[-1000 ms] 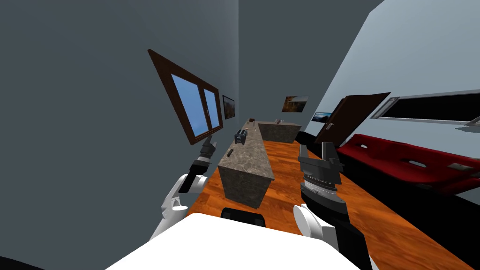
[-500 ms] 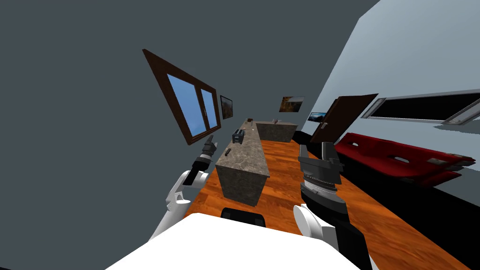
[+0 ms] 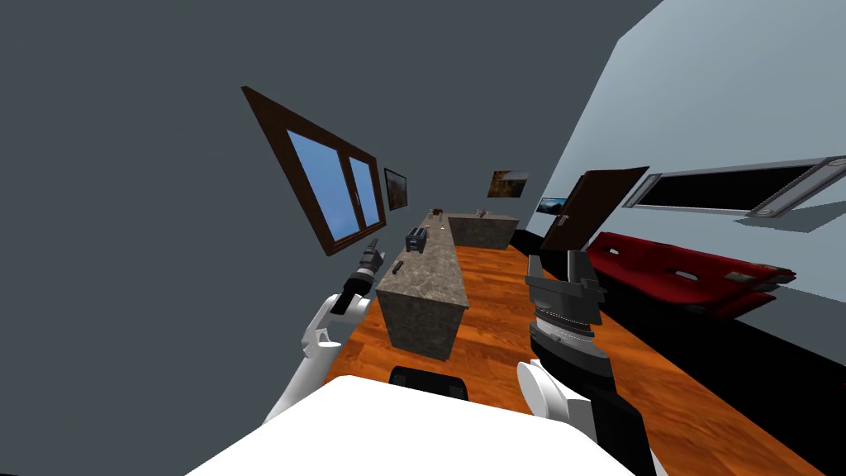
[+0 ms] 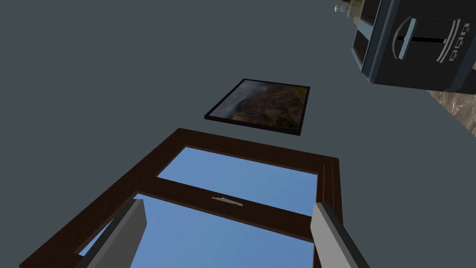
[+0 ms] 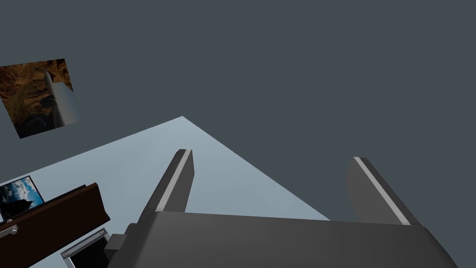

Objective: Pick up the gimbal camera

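A small dark stick-like object, the gimbal camera [image 3: 397,267], lies on the stone-topped counter [image 3: 430,285], near its close end on the window side. My left gripper [image 3: 373,246] is raised just left of that end of the counter, between it and the window wall. In the left wrist view its fingers [image 4: 123,232] stand wide apart with nothing between them. My right gripper [image 3: 556,266] is held up over the wooden floor to the right of the counter, open and empty, and its fingers [image 5: 179,179] are apart.
A dark toaster [image 3: 415,240] [image 4: 418,44] stands farther along the counter past the camera. A brown-framed window [image 3: 330,186] is on the left wall. A red sofa [image 3: 694,277] and a dark door [image 3: 582,207] are on the right, with wooden floor [image 3: 504,322] between.
The whole head view has swung a little, so the counter and window sit slightly further left. My left arm has stretched forward somewhat beside the counter. The right arm is unchanged.
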